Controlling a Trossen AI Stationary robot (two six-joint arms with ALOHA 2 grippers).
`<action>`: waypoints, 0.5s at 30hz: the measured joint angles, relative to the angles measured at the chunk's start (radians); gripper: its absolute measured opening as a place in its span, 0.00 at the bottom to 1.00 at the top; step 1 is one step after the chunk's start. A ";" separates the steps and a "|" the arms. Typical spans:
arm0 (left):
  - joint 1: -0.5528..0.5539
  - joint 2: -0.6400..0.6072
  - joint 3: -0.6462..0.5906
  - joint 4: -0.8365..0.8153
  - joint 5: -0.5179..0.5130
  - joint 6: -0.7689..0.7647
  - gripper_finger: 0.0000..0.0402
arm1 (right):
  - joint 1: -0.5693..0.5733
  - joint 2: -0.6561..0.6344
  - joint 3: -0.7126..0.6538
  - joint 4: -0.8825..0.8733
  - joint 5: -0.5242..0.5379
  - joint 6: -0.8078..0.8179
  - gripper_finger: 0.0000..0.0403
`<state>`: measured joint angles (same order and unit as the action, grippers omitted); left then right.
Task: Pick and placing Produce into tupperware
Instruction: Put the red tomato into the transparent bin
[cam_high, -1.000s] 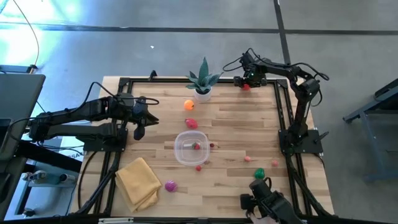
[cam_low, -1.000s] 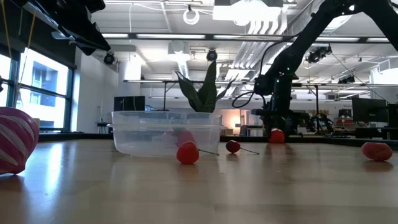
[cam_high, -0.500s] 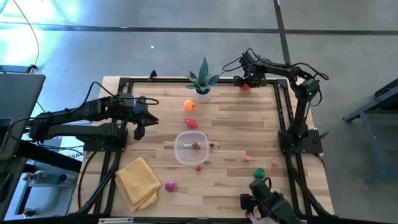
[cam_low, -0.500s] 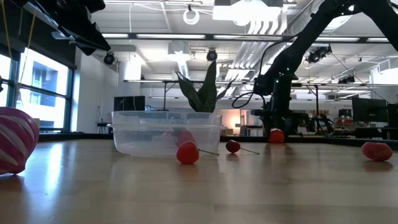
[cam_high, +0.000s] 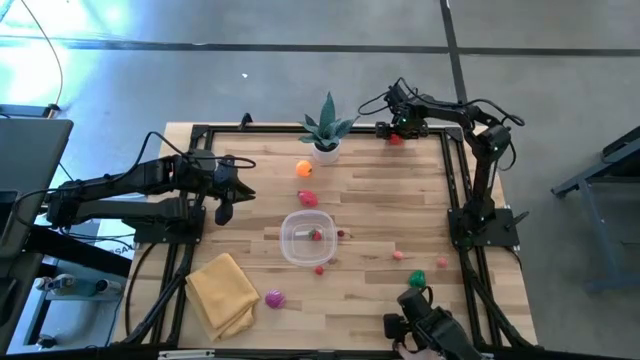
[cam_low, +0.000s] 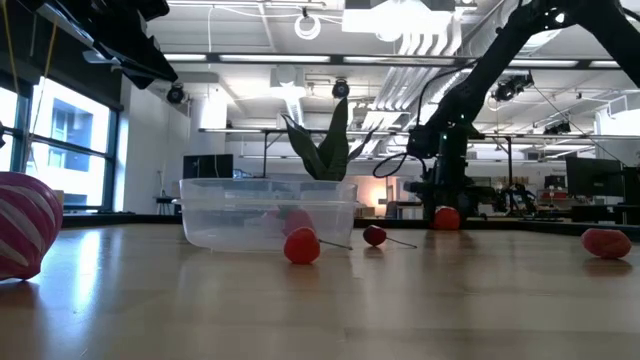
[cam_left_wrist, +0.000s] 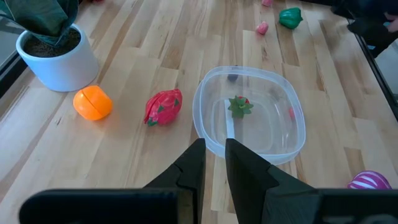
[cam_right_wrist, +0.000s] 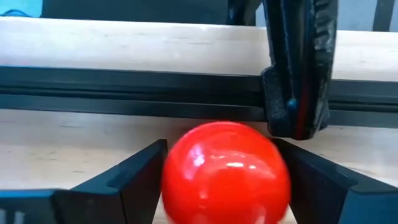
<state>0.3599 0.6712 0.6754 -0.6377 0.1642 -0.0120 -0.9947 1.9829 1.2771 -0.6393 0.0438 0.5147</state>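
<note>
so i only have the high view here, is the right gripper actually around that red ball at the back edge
Observer: Yes. In the right wrist view the red ball sits between the open fingers of the right gripper; whether they touch it, I cannot tell.
Operator: what's already in the tupperware
Observer: The left wrist view shows one small red piece with a green leafy top inside the tupperware.
Operator: and the left gripper
Observer: The left gripper is shut and empty.

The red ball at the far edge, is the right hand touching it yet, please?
Cannot tell. The right wrist view shows the red ball between the right hand's open fingers, their edges meeting it without a plain gap.
</note>
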 joint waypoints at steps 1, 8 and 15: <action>0.000 0.000 0.000 0.000 0.000 0.000 0.13 | 0.000 0.005 0.001 0.000 0.000 -0.002 0.70; 0.000 0.000 0.000 0.000 0.000 0.000 0.13 | 0.001 0.013 0.001 -0.006 -0.014 -0.023 0.70; 0.000 0.000 0.000 0.000 0.000 0.000 0.13 | 0.006 0.014 -0.001 -0.011 -0.019 -0.021 0.67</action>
<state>0.3595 0.6710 0.6754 -0.6378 0.1642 -0.0120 -0.9886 1.9968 1.2766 -0.6502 0.0250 0.4934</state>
